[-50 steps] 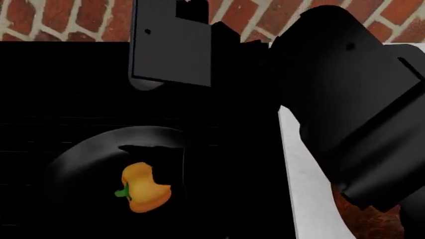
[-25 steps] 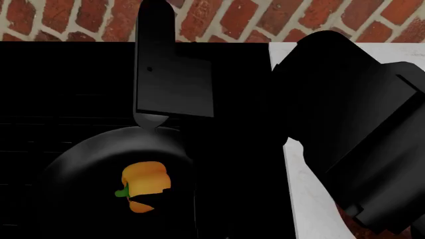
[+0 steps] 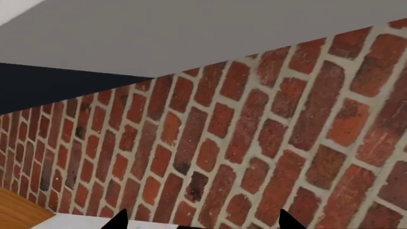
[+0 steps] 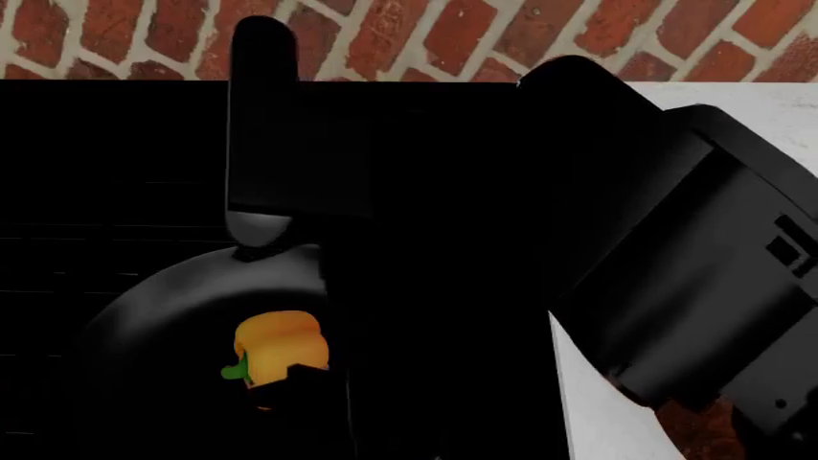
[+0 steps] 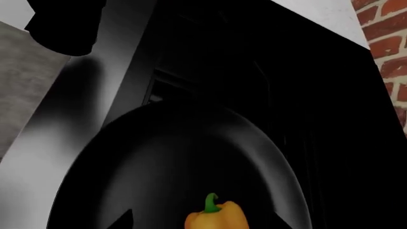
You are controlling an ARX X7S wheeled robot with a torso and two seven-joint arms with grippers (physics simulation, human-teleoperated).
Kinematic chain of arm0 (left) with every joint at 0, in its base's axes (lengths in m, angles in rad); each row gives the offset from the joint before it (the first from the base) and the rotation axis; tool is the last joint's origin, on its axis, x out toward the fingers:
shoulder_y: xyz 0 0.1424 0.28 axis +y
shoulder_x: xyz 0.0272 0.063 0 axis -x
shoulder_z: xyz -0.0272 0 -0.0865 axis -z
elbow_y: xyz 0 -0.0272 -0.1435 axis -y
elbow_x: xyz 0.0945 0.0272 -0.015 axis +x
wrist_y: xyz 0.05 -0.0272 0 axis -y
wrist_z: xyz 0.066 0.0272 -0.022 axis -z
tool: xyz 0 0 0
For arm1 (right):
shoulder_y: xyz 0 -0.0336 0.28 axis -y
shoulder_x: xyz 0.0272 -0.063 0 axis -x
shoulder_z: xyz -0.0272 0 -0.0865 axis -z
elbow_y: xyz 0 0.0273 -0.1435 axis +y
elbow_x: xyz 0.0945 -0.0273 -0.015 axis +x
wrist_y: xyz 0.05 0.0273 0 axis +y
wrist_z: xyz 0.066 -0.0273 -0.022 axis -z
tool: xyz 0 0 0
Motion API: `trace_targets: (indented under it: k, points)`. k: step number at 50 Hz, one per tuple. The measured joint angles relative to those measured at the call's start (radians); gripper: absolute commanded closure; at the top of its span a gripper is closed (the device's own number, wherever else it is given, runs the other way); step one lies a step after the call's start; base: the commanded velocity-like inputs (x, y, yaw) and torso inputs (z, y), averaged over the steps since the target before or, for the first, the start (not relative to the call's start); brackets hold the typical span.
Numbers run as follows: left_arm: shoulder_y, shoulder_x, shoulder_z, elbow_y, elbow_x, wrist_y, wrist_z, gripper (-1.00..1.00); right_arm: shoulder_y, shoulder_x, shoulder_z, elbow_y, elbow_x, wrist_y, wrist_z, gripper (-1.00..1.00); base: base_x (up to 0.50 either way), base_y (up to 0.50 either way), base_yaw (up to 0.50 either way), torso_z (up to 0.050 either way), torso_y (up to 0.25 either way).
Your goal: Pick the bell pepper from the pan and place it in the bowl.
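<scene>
The bell pepper (image 4: 272, 343), orange-yellow with a green stem, lies in the black pan (image 4: 153, 316) at the lower left of the head view. A dark finger covers the pepper's lower right part there. In the right wrist view the pepper (image 5: 216, 217) sits between the two spread fingertips of my right gripper (image 5: 202, 220), which is open just above the pan (image 5: 178, 157). My left gripper (image 3: 202, 222) is open with nothing in it and faces a brick wall. A sliver of the reddish-brown bowl (image 4: 696, 426) shows under my right arm.
The pan rests on a black stovetop (image 4: 115, 153). A white counter (image 4: 588, 422) runs along its right side and a brick wall (image 4: 447, 29) stands behind. My bulky right arm (image 4: 677, 249) hides much of the counter and bowl. A dark arm link (image 4: 301, 125) hangs over the stove's back.
My right arm has sunk toward the pan, and its finger now covers the pepper's lower right. The dark arm link over the stove has shifted left. The pepper has stayed put.
</scene>
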Motion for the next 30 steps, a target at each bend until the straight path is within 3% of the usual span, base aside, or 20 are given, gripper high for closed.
trace_targets:
  k: [30]
  points:
    - [0.051, -0.005, -0.040, 0.036, 0.014, -0.002, -0.006, -1.00, -0.002, -0.065, -0.084, 0.140, -0.068, -0.090, -0.042, -1.00, 0.00, 0.00, 0.00, 0.000, 0.000]
